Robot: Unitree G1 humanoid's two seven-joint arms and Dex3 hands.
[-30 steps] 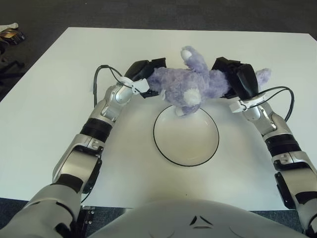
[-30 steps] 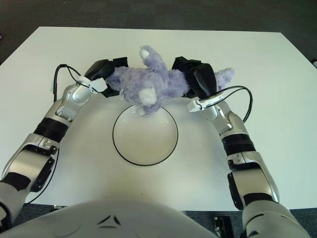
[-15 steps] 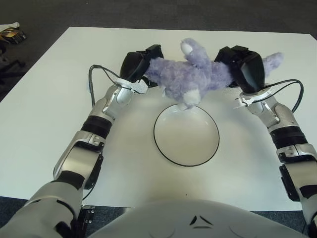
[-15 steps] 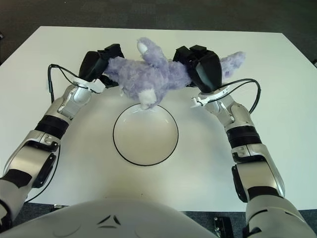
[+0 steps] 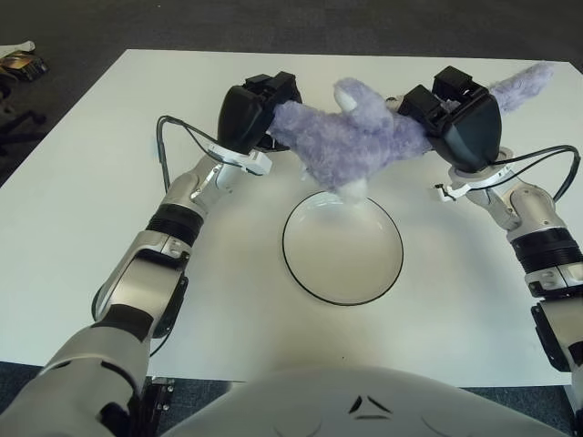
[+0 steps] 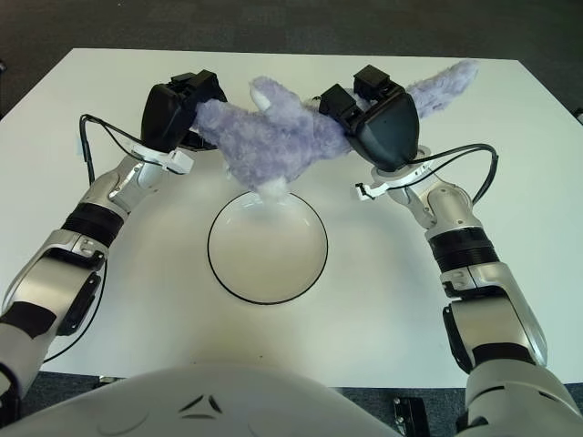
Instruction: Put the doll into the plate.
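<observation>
purple doll (image 5: pixel 351 141) gripped at each end by left hand (image 5: pixel 248 116) and right hand (image 5: pixel 465 123) fingers above plate (image 5: pixel 301 273).

The plate (image 5: pixel 342 253) lies on the table (image 5: pixel 82 200) in front of the robot's torso, roughly midway between its two arms. The doll (image 5: pixel 351 141) stretches crosswise behind the plate's far rim, with the left hand (image 5: pixel 250 114) at its left end and the right hand (image 5: pixel 460 123) toward its right end. Its lowest part shows over the far rim, though whether it touches is hard to tell.
</observation>
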